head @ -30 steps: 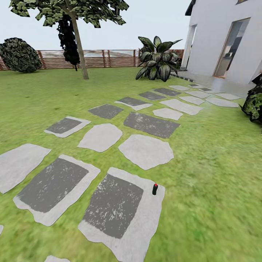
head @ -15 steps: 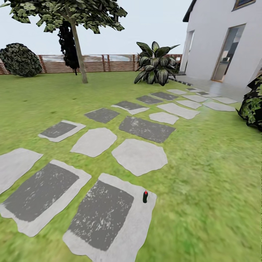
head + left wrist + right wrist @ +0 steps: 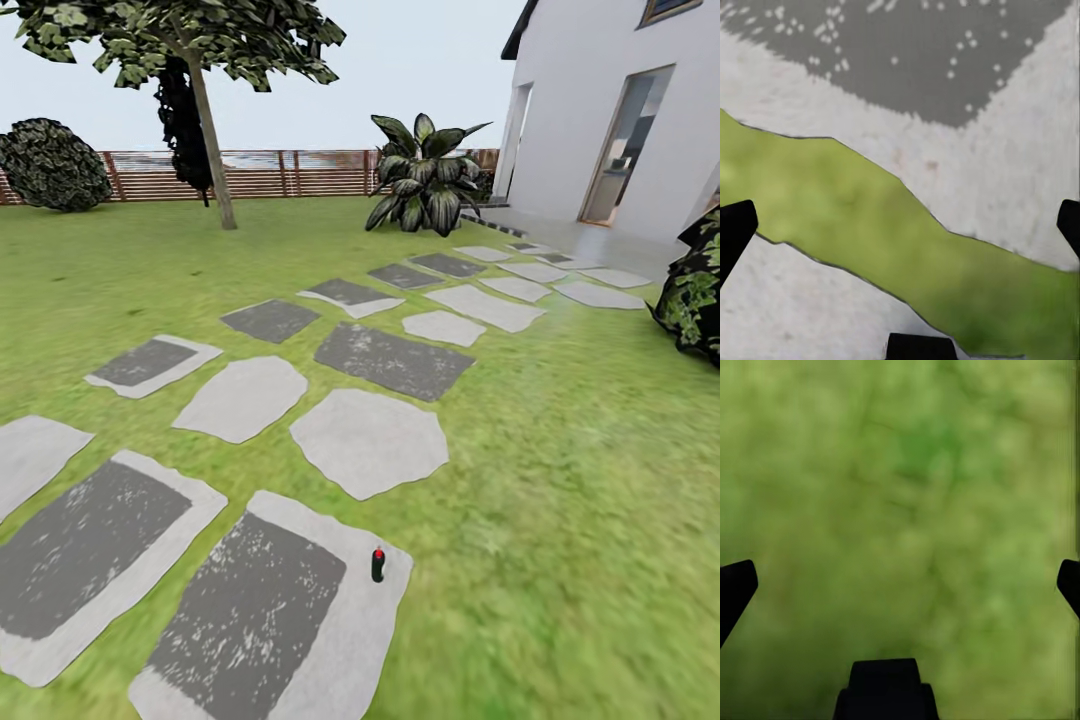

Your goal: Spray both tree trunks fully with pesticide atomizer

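Garden (image 3: 600, 420): flat green lawn, closed at the far side by a brown slatted fence (image 3: 280, 172).

Pesticide atomizer (image 3: 378, 565): 1 small dark bottle with a red top, standing upright on the pale border of the nearest stepping stone (image 3: 270, 620), close to that stone's right edge, with grass just beside it. Nothing touches it.

Stepping stones: a path of irregular pale slabs, several with dark grey centres, running from the near lawn toward a paved patio (image 3: 600, 240) at the white house (image 3: 620, 110).

Tree (image 3: 212, 140): 1 thin, slightly leaning trunk under a dark leafy crown, far left on the lawn, in front of the fence.

Shrubs: 1 rounded dark bush (image 3: 55, 165) at the far left by the fence; 1 broad-leaved plant (image 3: 425, 175) near the house corner; 1 dark leafy bush (image 3: 695, 290) at the right edge.

Left gripper (image 3: 900, 225): jaws spread wide, black fingertips (image 3: 735, 229) at opposite edges of the left wrist view, nothing between them. Below it lie a strip of grass (image 3: 870, 217) and 2 pale stone surfaces, 1 with a speckled dark grey patch (image 3: 922, 60).

Right gripper (image 3: 900, 585): jaws likewise spread wide, fingertips (image 3: 735, 589) at opposite edges of the right wrist view, holding nothing. Blurred green grass (image 3: 907, 510) lies below it.
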You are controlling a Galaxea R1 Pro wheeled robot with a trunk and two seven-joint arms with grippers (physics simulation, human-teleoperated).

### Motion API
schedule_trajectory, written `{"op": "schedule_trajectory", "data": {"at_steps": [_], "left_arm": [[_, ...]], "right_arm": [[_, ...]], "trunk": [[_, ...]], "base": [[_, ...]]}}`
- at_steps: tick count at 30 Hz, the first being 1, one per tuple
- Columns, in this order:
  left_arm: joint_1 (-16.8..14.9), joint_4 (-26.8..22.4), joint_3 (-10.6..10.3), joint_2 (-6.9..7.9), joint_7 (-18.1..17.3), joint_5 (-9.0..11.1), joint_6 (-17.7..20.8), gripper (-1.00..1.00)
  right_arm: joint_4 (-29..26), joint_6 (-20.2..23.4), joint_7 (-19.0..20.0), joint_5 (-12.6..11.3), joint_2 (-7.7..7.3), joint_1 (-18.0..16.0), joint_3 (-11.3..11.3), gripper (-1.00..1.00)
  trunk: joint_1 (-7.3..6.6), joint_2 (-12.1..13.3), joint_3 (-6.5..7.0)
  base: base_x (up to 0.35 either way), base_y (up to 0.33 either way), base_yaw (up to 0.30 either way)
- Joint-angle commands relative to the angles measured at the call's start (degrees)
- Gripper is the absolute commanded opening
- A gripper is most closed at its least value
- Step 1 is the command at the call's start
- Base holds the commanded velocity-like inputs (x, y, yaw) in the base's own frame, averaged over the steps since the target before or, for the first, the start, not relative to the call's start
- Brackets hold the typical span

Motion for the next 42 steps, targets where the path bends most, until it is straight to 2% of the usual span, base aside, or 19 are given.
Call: {"op": "schedule_trajectory", "data": {"at_steps": [1,10,20,31,33,36,37,38,42], "left_arm": [[0.0,0.0,0.0,0.00,0.0,0.0,0.0,1.00],[0.0,0.0,0.0,0.00,0.0,0.0,0.0,1.00],[0.0,0.0,0.0,0.00,0.0,0.0,0.0,1.00],[-0.1,-0.8,-0.2,-0.04,-0.3,-0.3,0.0,1.00],[-0.6,-1.0,-0.3,0.10,-0.5,-0.4,0.1,1.00],[-4.5,-3.1,-0.2,2.18,-0.9,0.0,1.3,1.00],[-5.7,-3.5,-0.1,2.41,-0.9,0.2,1.8,1.00],[-9.3,-4.1,0.0,2.51,-0.9,0.3,4.4,1.00],[-12.2,-4.3,0.1,2.18,-1.0,0.5,6.6,1.00]], "right_arm": [[0.0,0.0,0.0,0.0,0.00,0.0,0.0,1.00],[-0.1,-0.1,0.0,0.0,0.02,0.0,-0.1,1.00],[-0.1,-0.1,0.0,0.0,0.02,0.0,-0.1,1.00],[-1.3,0.0,0.1,-0.1,0.06,-0.4,0.1,1.00],[-3.1,0.2,0.1,-0.1,0.29,-2.5,0.2,1.00],[-4.6,3.6,0.0,-0.2,0.63,-12.8,0.3,1.00],[-4.7,5.3,0.0,-0.2,0.67,-14.9,0.3,1.00],[-4.8,9.9,0.0,-0.2,0.89,-20.3,0.3,1.00],[-5.2,12.4,0.1,-0.2,2.00,-25.2,0.3,1.00]], "trunk": [[0.00,0.0,0.00],[0.00,0.0,0.00],[0.00,0.0,0.00],[0.00,0.0,0.00],[0.00,0.0,0.00],[0.00,0.0,0.00],[0.00,0.0,0.00],[0.00,0.0,0.00],[0.00,0.0,0.00]], "base": [[0.235,-0.106,0.000],[0.235,-0.153,-0.022],[0.230,-0.169,-0.224],[0.044,-0.025,-0.029],[0.001,0.000,0.000],[0.000,0.000,0.000],[0.000,0.000,0.000],[0.000,0.000,0.000],[0.000,0.000,0.000]]}}
